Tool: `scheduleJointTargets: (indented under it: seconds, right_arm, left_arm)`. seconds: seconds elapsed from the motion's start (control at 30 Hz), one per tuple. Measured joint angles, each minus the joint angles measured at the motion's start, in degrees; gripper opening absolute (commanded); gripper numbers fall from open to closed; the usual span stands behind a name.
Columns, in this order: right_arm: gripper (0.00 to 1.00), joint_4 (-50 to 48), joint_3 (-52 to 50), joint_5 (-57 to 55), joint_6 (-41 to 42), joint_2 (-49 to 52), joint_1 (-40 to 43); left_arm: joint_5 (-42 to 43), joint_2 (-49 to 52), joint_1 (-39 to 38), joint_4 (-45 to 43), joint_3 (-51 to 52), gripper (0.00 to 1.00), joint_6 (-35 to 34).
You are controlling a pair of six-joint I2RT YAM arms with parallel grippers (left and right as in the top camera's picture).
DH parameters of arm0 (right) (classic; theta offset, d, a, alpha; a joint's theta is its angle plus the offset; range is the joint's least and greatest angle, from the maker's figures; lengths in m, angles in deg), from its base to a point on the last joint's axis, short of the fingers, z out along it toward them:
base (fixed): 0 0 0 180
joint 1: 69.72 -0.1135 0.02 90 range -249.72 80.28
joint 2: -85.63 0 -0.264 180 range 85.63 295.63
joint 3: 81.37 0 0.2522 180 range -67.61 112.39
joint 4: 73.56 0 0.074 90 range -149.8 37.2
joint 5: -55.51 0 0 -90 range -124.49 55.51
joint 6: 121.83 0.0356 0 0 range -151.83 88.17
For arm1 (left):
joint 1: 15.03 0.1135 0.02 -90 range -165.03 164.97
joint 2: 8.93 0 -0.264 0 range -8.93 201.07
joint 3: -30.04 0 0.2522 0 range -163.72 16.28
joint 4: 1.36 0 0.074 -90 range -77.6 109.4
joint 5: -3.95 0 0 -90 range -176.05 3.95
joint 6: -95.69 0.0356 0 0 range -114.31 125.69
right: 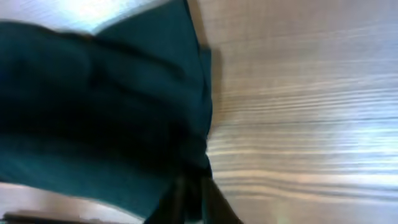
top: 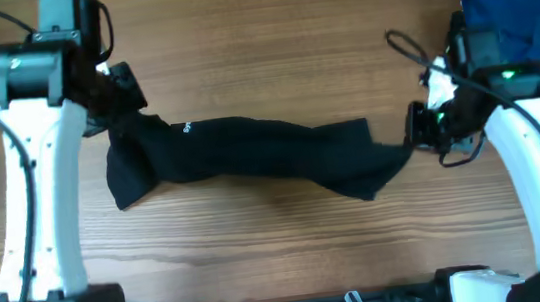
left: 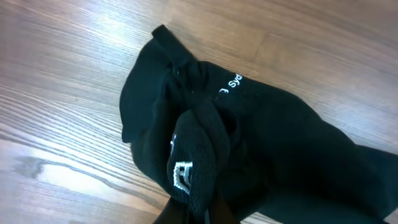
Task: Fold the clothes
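Observation:
A black garment (top: 250,153) with small white lettering is stretched in a long bunched band across the wooden table. My left gripper (top: 122,104) is shut on its left end, and the left wrist view shows the black garment (left: 261,137) bunched into my left gripper (left: 202,214). My right gripper (top: 419,130) is shut on its right end, and the right wrist view shows the dark garment (right: 93,118) pinched in my right gripper (right: 193,199).
A pile of blue clothes (top: 527,13) lies at the back right corner, behind the right arm. A loose black cable (top: 410,48) loops near the right wrist. The wooden table (top: 268,41) extends around the garment.

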Motion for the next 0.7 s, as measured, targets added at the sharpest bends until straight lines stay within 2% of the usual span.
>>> scheduleJointTargets:
  seconds: [0.1, 0.3, 0.37, 0.47, 0.7]
  right_arm:
    - [0.29, -0.31, -3.52, 0.81, 0.33, 0.68, 0.00]
    - [0.31, -4.39, -3.78, 1.27, 0.85, 0.68, 0.00]
    - [0.29, -7.34, -3.80, 1.29, 1.49, 0.68, 0.00]
    - [0.22, -12.17, -4.33, 1.51, 2.27, 1.03, -0.09]
    - [0.22, -18.32, -11.54, 1.70, 5.73, 4.63, -5.35]
  left_arm:
    - [-0.02, 1.07, 0.00, -0.92, 0.04, 0.04, -0.17]
    - [0.00, 1.07, 0.00, -1.84, 0.04, 0.04, -0.17]
    - [-0.02, 1.07, 0.00, -2.23, 0.04, 0.04, -0.17]
    - [0.00, 1.07, 0.00, -3.02, 0.04, 0.04, -0.17]
    - [0.00, 1.07, 0.00, -4.07, 0.04, 0.04, -0.20]
